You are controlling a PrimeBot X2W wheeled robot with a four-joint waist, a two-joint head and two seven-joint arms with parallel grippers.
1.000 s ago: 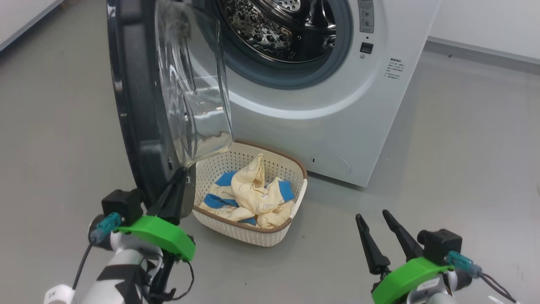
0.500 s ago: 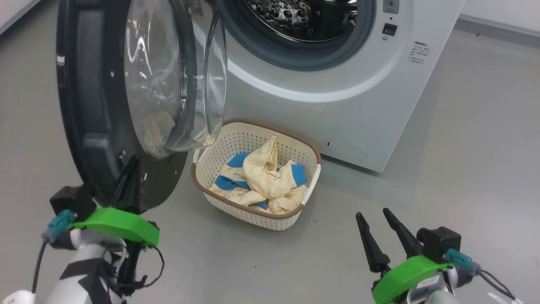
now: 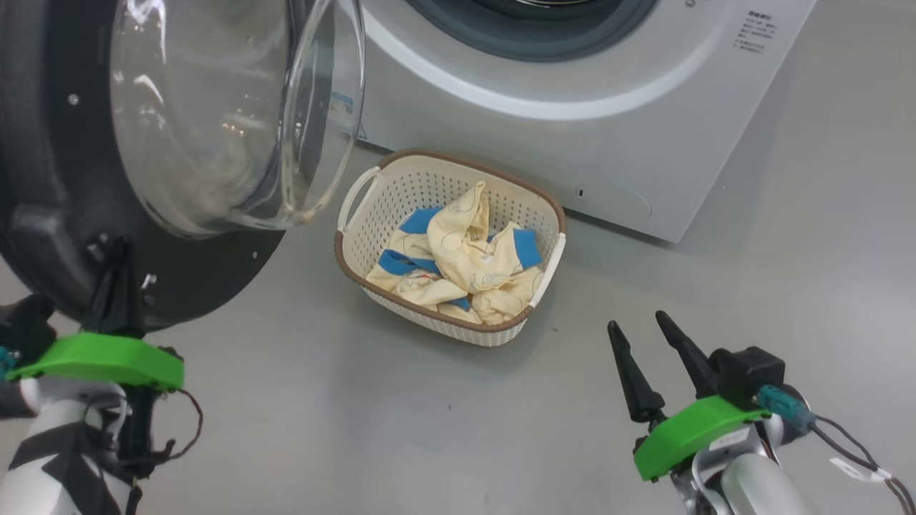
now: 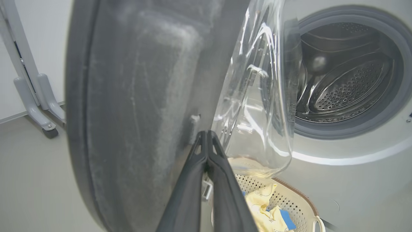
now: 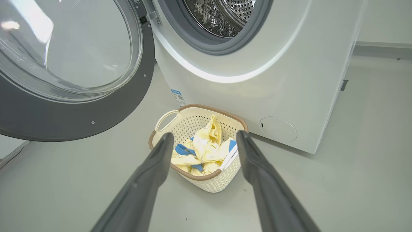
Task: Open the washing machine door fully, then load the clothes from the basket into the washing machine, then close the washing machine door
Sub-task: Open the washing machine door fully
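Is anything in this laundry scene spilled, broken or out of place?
Nothing stands out. The washing machine door hangs open, the basket sits upright before the washing machine, and the clothes lie crumpled inside it.

The right gripper point(image 5: 204, 134) shows two long dark fingers rising from the bottom edge, spread wide apart. Framed just beyond their tips, the cream basket point(image 5: 193, 108) sits on the grey floor point(image 5: 370, 161), holding the crumpled yellow and blue clothes point(image 5: 206, 145). Behind it stands the white washing machine point(image 5: 289, 80), its steel drum point(image 5: 222, 16) exposed. Far left of the fingers, the washing machine door point(image 5: 80, 119) stands open.
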